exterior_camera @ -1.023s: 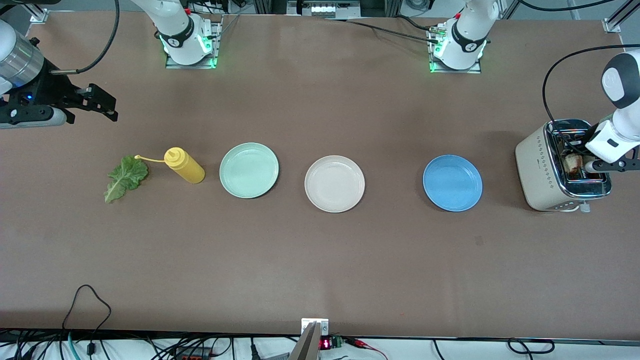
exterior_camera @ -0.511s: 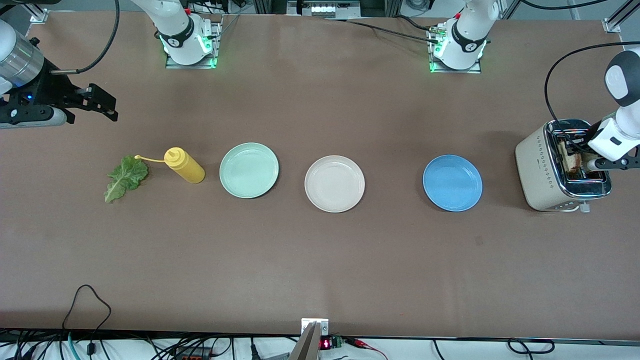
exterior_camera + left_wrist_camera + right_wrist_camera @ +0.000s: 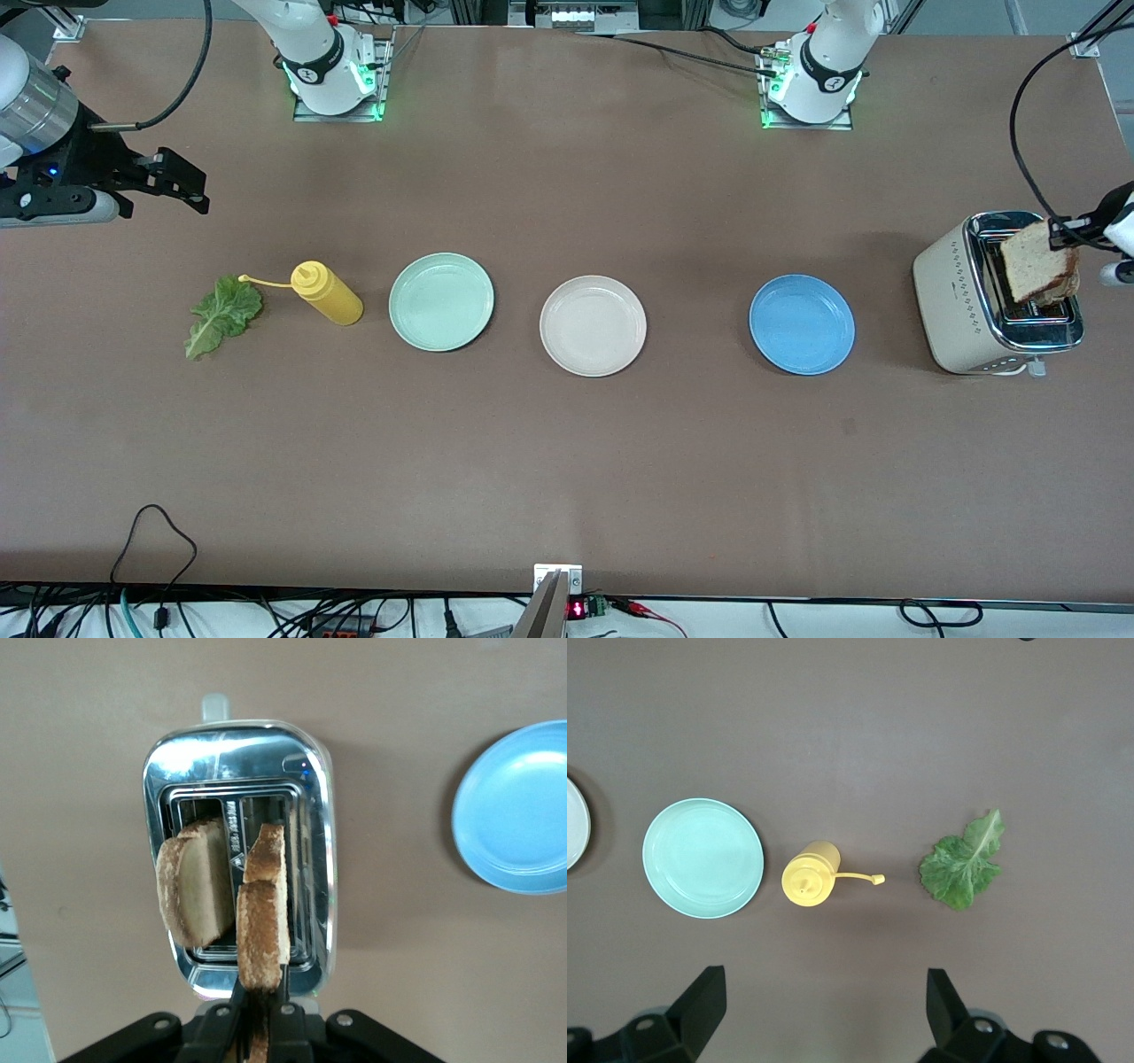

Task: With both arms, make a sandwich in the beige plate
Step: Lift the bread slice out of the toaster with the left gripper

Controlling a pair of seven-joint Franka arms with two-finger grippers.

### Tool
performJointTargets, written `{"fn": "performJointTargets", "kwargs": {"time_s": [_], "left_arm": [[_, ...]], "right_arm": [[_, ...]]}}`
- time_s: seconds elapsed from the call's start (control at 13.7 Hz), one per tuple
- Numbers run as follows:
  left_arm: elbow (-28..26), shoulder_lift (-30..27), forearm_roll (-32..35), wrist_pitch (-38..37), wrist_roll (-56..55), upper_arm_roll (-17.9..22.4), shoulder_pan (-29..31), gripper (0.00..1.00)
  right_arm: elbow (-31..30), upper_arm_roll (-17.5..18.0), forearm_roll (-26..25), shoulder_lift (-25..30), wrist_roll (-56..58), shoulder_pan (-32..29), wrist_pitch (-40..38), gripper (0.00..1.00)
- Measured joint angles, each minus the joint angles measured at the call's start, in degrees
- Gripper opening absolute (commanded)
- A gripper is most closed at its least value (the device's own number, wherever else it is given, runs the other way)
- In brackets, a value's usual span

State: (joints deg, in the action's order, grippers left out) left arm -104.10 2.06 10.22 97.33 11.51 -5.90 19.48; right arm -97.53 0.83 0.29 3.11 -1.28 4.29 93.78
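Observation:
My left gripper (image 3: 1063, 235) is shut on the top edge of a toasted bread slice (image 3: 1036, 263) and holds it in the air over the toaster (image 3: 961, 306). In the left wrist view the held slice (image 3: 263, 935) runs edge-on out of my left gripper (image 3: 260, 994), and a second slice (image 3: 195, 881) stands in the other slot. The beige plate (image 3: 593, 325) sits bare at mid-table. A lettuce leaf (image 3: 223, 315) (image 3: 963, 862) lies toward the right arm's end. My right gripper (image 3: 190, 188) (image 3: 824, 1010) waits open over bare table there, holding nothing.
A yellow squeeze bottle (image 3: 328, 292) (image 3: 811, 875) lies between the lettuce and a mint green plate (image 3: 441, 301) (image 3: 702, 858). A blue plate (image 3: 802, 323) (image 3: 518, 806) sits between the beige plate and the toaster. Cables hang along the table's front edge.
My left gripper has risen from the toaster's slot, drawing the bread slice up and out into the air. The right arm has not moved.

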Motion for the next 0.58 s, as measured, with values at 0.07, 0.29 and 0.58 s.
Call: {"fn": "performJointTargets", "kwargs": {"time_s": [0.07, 0.29, 0.58], "left_arm": [[2.61, -0.09, 0.00, -2.84, -0.04, -1.71, -0.05, 0.01], [6.63, -0.13, -0.01, -7.20, -0.99, -8.40, -0.18, 0.01], [6.36, 3.00, -0.06, -11.32, -2.24, -18.39, -0.61, 0.01]], "right_arm": [[0.00, 0.00, 0.00, 0.00, 0.00, 0.00, -0.02, 1.00], [0.00, 0.00, -0.01, 0.00, 0.00, 0.00, -0.05, 1.00], [0.00, -0.02, -0.03, -0.01, 0.00, 0.00, -0.10, 1.00]]}}
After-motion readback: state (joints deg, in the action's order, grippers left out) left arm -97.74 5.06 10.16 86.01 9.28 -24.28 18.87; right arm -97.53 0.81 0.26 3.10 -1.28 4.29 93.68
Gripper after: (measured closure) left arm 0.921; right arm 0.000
